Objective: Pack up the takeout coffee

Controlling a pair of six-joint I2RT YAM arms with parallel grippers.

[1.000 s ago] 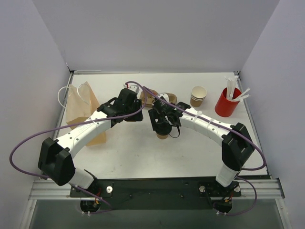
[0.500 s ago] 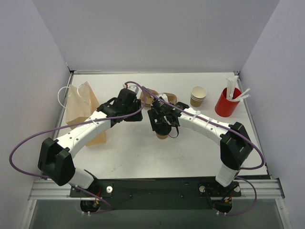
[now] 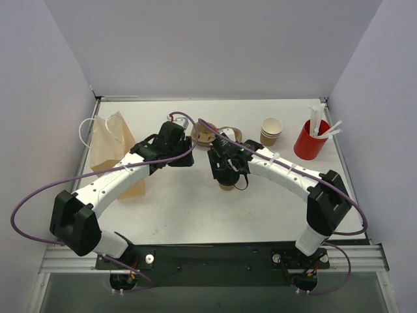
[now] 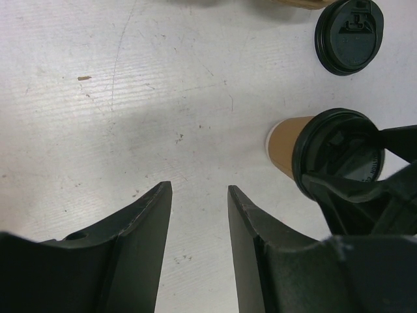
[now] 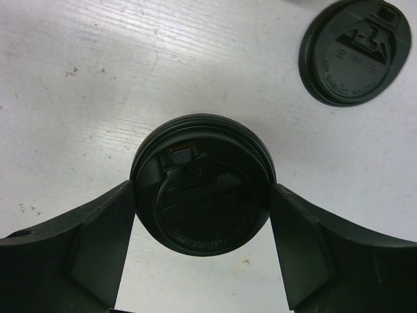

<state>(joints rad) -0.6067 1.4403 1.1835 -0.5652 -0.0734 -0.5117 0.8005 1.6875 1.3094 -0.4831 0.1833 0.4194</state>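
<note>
The takeout coffee (image 4: 290, 145) is a kraft-tan paper cup with a black lid (image 5: 202, 186) pressed on top. My right gripper (image 5: 202, 190) is shut on it, with a finger against each side of the lid. In the top view the cup (image 3: 227, 186) shows just below the right gripper (image 3: 228, 171) at mid-table. Its base looks to be at the table surface. My left gripper (image 4: 199, 189) is open and empty over bare table, just left of the cup. It also shows in the top view (image 3: 186, 145). The brown paper bag (image 3: 111, 153) lies at the far left.
A loose black lid (image 5: 355, 52) lies just beyond the cup, and it also shows in the left wrist view (image 4: 348, 36). A brown cup carrier (image 3: 207, 135) sits behind the grippers. A stack of paper cups (image 3: 271, 130) and a red cup of white sticks (image 3: 311, 140) stand at the back right.
My right gripper and the lidded cup have shifted slightly to the right. The left arm has barely moved.
</note>
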